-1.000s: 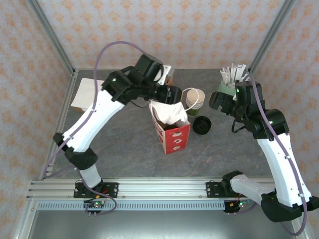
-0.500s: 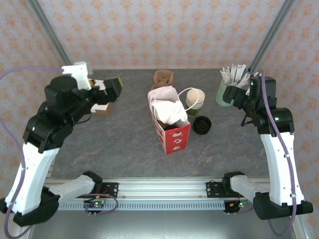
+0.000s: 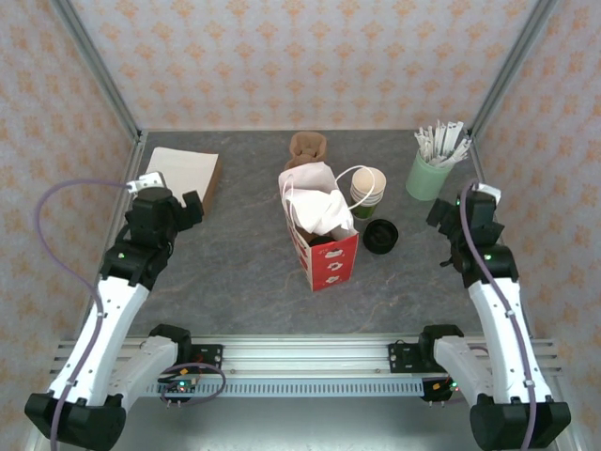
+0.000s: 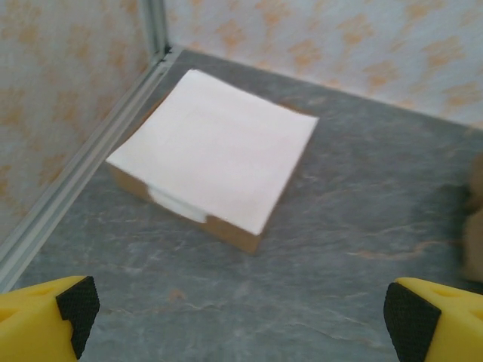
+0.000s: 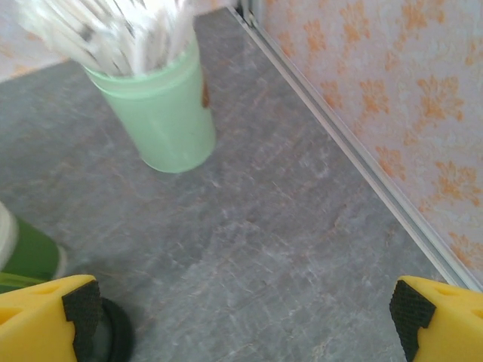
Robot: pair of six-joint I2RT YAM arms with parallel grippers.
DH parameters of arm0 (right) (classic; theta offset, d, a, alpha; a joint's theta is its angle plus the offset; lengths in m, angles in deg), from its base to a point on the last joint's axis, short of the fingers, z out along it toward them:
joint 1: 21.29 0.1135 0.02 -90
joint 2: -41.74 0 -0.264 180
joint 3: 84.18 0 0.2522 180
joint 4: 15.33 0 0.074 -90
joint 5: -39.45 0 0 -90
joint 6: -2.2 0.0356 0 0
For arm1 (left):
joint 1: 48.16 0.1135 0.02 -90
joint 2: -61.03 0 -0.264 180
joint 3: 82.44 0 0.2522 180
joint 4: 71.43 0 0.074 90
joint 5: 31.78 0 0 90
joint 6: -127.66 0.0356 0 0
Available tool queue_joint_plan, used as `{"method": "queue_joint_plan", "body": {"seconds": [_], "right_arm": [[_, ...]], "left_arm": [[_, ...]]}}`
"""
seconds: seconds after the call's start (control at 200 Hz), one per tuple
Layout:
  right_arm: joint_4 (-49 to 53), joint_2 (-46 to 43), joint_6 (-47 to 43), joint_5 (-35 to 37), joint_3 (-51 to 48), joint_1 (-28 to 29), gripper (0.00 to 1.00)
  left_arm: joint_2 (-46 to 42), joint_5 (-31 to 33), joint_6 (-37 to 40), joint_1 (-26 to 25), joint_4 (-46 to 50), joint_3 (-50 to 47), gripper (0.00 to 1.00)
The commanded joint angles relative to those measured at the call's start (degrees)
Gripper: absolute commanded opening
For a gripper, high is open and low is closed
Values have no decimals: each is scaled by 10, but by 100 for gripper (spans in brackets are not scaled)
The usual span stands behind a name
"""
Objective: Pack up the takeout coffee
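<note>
**Both arms off the bag; coffee already packed**

Since a sec ago we've swung both arms away from the worktop's middle. Our left gripper, which was over the bag, now hangs near the left edge, and our right gripper near the right edge. Both sets of fingers are spread as wide as they go w/ nothing between them. Ahead of the left one is bare worktop and the flat napkin stack in the far-left corner.

The red bag stands upright mid-worktop, mouth up, w/ white paper bulging out the top. It was prob. left open so the cup could drop in. A stack of empty paper cups sits just right of the bag, open-topped, cream inside showing. A spare black lid lies flat on the worktop just beside it, on the near side, and the lidded coffee is already in the bag. The mint cup of sticks is in the far-right corner and the brown carrier is behind the bag. We reckon the next job is taking both arms back to rest.
</note>
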Motion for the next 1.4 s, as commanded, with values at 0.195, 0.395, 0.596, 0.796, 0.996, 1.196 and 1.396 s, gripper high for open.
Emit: {"method": "queue_joint_plan", "body": {"seconds": [0.195, 0.395, 0.596, 0.796, 0.996, 1.196, 1.396], "right_arm": [[-287, 28, -19, 38, -164, -10, 99], [-518, 93, -25, 18, -258, -13, 99], [-715, 204, -40, -27, -306, -16, 99], [-835, 304, -44, -67, -319, -20, 99], [-922, 391, -51, -97, -323, -20, 99], [-823, 402, -57, -109, -264, -19, 99], [-824, 402, -58, -109, -263, -19, 99]], "left_arm": [[-1, 27, 63, 62, -218, -162, 100], [25, 20, 92, 80, -319, -209, 100], [62, 2, 113, 83, -412, -241, 100], [132, -24, 118, 83, -513, -264, 100], [175, -69, 138, 83, -595, -284, 100], [226, -138, 164, 82, -674, -298, 100], [299, -167, 169, 76, -772, -318, 100]]}}
